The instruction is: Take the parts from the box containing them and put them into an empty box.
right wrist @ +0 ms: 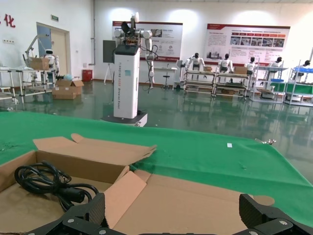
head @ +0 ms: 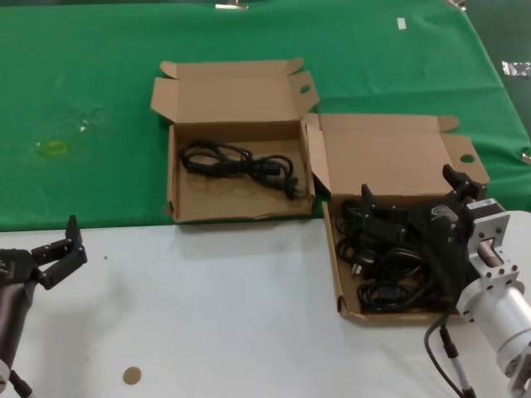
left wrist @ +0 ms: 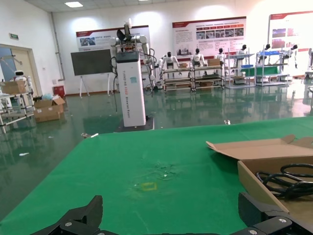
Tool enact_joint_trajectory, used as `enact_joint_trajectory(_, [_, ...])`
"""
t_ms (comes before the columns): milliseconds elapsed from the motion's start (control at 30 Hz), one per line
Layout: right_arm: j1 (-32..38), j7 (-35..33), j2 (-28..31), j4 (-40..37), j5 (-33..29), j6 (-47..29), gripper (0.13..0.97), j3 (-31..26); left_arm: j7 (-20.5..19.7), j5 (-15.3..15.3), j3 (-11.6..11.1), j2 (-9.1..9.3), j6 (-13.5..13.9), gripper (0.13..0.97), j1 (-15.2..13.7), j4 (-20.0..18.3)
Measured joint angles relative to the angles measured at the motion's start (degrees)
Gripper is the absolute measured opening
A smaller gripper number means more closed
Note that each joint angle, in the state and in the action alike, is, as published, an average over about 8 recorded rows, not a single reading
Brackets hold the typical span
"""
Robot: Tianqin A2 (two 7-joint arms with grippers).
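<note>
Bright overhead light, soft shadows, sharp

black cords, brown boxes, green cloth

the right gripper reaches forward at the right side, its fingers spread wide. the left gripper waits low at the left, fingers also apart.

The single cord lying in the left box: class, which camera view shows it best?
The head view: the whole cord lies coiled on the box floor. The right wrist view shows one coil; the left wrist view only loops beyond the box wall.
</note>
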Motion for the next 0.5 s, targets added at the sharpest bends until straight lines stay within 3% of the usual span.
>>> enact_joint_trajectory(500, [0.0, 0.0, 0.0, 0.0, 0.0, 0.0, 0.966, 0.0, 0.0, 0.0, 0.0, 0.0, 0.0, 0.966, 0.0, 0.0])
